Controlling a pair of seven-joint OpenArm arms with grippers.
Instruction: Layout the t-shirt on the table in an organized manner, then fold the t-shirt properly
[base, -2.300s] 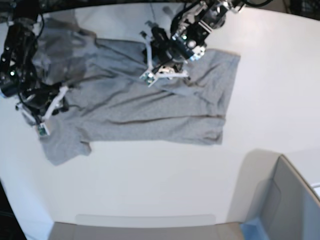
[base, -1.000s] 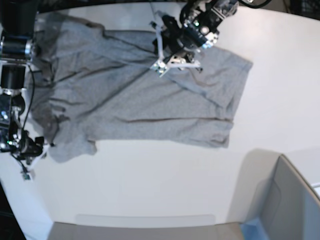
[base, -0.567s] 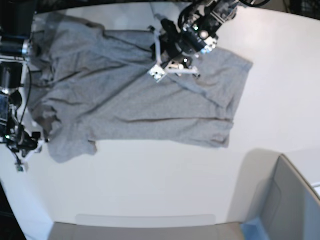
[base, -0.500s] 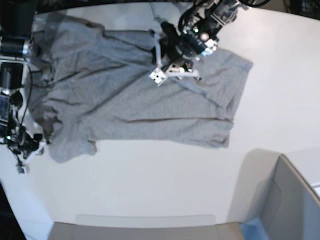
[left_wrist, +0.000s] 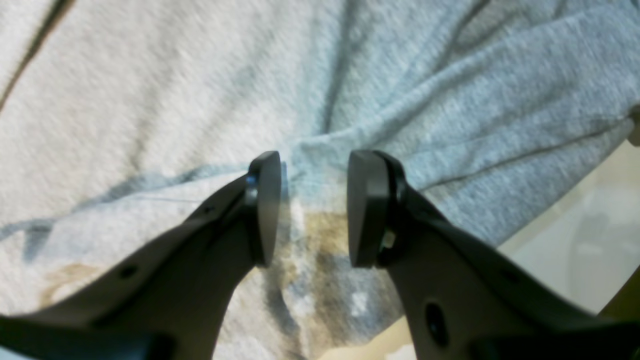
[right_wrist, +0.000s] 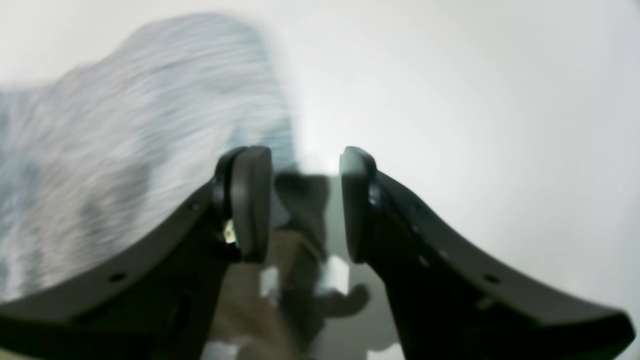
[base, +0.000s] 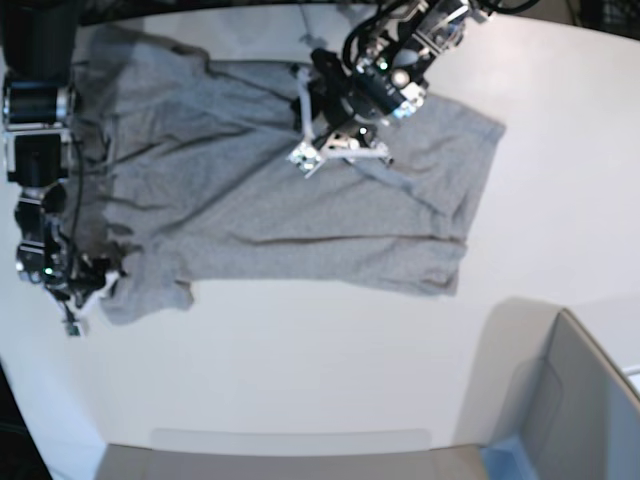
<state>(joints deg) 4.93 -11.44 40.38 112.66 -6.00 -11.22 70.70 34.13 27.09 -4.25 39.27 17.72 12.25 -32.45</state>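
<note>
While the shirt (base: 290, 210) lies spread and wrinkled on the bench (base: 330, 370), the left hand (left_wrist: 312, 205) hovers parted over it and the right hand (right_wrist: 305, 205), also parted, sits at its corner.

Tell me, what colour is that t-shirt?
Light heather grey t-shirt, clearest in the base view.

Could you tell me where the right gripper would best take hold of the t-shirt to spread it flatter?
Probably the sleeve bunched at the t-shirt's corner beside the right gripper. Its edge lies free on the bare table, so a low approach from the table side should let a finger slip under.
</note>
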